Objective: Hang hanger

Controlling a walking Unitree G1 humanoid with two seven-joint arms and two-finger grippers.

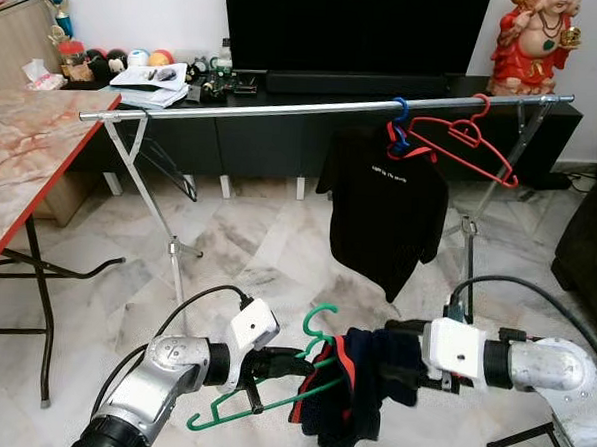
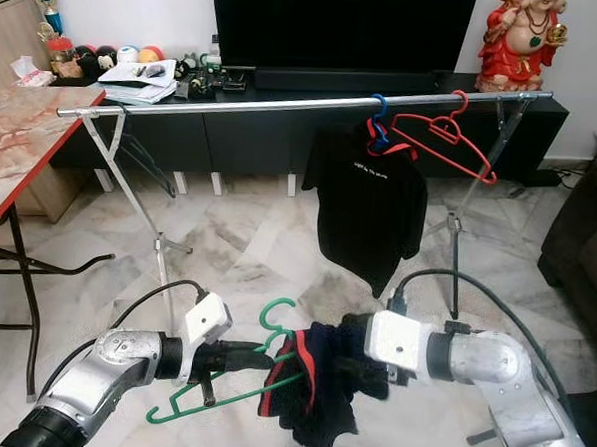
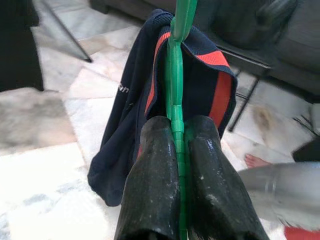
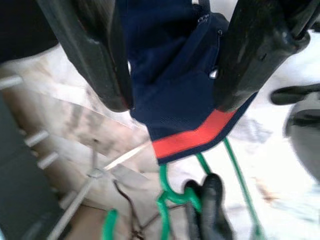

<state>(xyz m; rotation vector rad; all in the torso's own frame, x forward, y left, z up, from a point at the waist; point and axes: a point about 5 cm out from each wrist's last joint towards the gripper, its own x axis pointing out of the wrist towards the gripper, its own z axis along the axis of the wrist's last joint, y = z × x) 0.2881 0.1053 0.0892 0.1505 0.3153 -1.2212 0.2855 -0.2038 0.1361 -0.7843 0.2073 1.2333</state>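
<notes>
Nearest the robot, well below and in front of the rail (image 1: 325, 107), the left gripper (image 1: 296, 364) has its two black fingers pressed together on the shaft of the green hanger (image 1: 270, 392), pinching it just under the hook so the hook stays upright and free to catch the rail later. The left arm reaches in low from the robot's left with its forearm roughly level. Draped over the hanger's right shoulder is a navy garment with red stripes (image 1: 349, 396), bunched rather than spread. The right gripper (image 4: 175, 55) comes in level from the opposite side, its fingers spread with the navy cloth between them, likely to steady or straighten the garment on the hanger; whether they grip it firmly is hard to judge. Farther off, the rail stands on folding legs across the marble floor. At the rail's right end hang a black T-shirt (image 1: 384, 213) on a blue hook and an empty red hanger (image 1: 458, 142). Beyond the rail sits a dark TV cabinet (image 1: 283, 133).
</notes>
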